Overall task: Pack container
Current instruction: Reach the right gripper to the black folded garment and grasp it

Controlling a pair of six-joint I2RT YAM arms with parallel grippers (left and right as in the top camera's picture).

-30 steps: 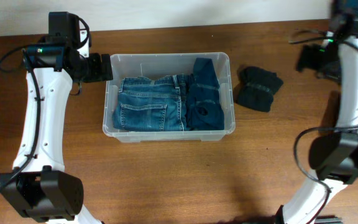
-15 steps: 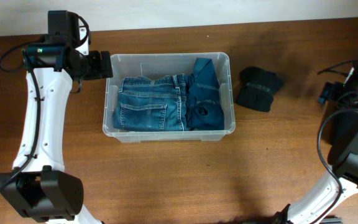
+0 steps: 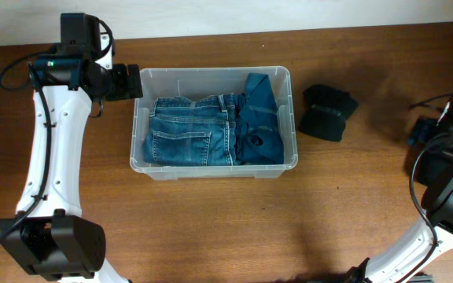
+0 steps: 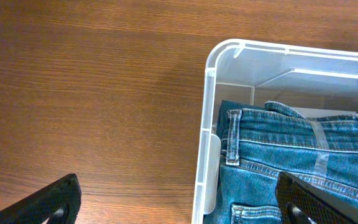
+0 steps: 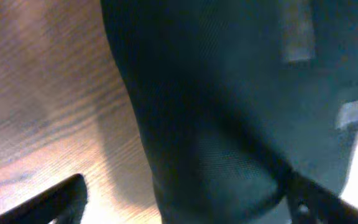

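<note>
Container [image 3: 211, 170] sits on the wooden worktop [image 3: 211, 232], left of centre in the overhead view, long side running left-right. Inside: 1 pair of folded blue jeans [image 3: 189, 140] fills the left and middle, back pocket facing up; 1 darker denim garment [image 3: 259, 118] is packed against the right wall, its top edge riding up toward the back rim. 1 folded black cloth [image 3: 327, 112] lies on the worktop just right of the container, not touching it. Left claw [image 4: 179, 208] hovers at the container's back-left corner, jaws wide and gripping nothing: in the wrist view 1 finger [image 4: 58, 199] is over bare worktop, the other over the jeans, with the container's wall between them. Right claw [image 5: 185, 208] is out at the far right edge, well apart from the container, jaws wide too. Its wrist view is filled by a blurred dark shape [image 5: 229, 112]; it's another dark cloth.
</note>
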